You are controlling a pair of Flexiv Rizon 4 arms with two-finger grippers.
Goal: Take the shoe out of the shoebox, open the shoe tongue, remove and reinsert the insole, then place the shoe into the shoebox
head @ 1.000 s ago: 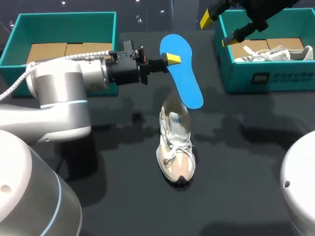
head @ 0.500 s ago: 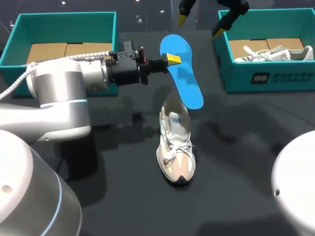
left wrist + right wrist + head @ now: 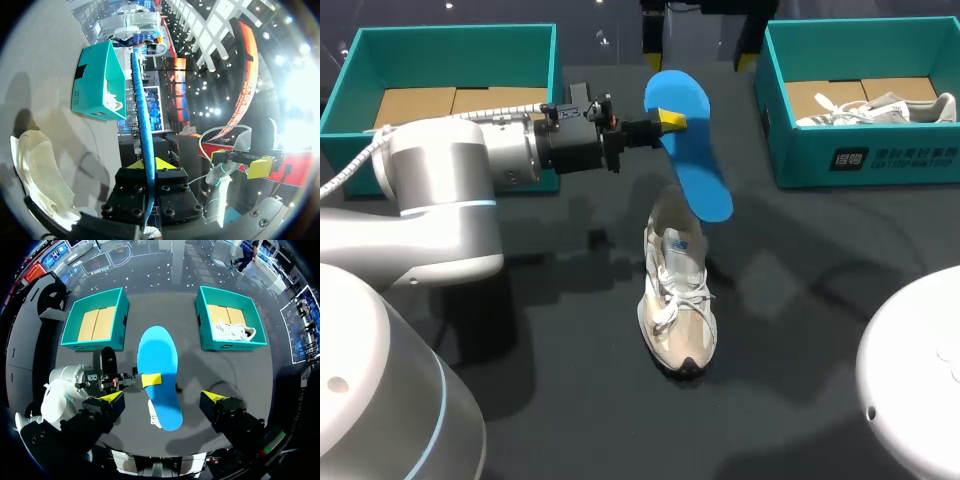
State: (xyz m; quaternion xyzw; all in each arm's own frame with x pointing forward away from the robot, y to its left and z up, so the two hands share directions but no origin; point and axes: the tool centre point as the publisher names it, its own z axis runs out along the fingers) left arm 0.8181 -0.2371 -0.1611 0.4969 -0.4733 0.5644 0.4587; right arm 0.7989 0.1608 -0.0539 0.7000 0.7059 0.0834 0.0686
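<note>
The beige-and-white lace-up sneaker [image 3: 677,295] stands upright on its sole near the middle of the black table [image 3: 820,280]. Its long axis runs from 12 to 6 o'clock, with the toe at 6 and the open heel end at 12.

The grey-and-white left arm [image 3: 470,165] comes in from 9 o'clock, its forearm level and its wrist aimed toward 3 o'clock. At 10 o'clock sits a teal cardboard shoebox [image 3: 450,40] lined with brown card. A second teal shoebox [image 3: 860,150] sits at 2 o'clock and holds a white sneaker [image 3: 880,108].

The flat blue insole [image 3: 688,145] hangs in the air just past the beige sneaker's heel, well clear of both boxes. Its long axis slants from 11 down to 5 o'clock, and its lower end is over the sneaker's opening.

The left gripper [image 3: 670,121] pinches the insole's edge near its upper end. Its wrist view shows the insole edge-on between the two yellow tips [image 3: 148,164].

The right gripper [image 3: 163,397] hangs high at 12 o'clock, looking straight down on the insole. Its fingers are spread wide and touch nothing.
</note>
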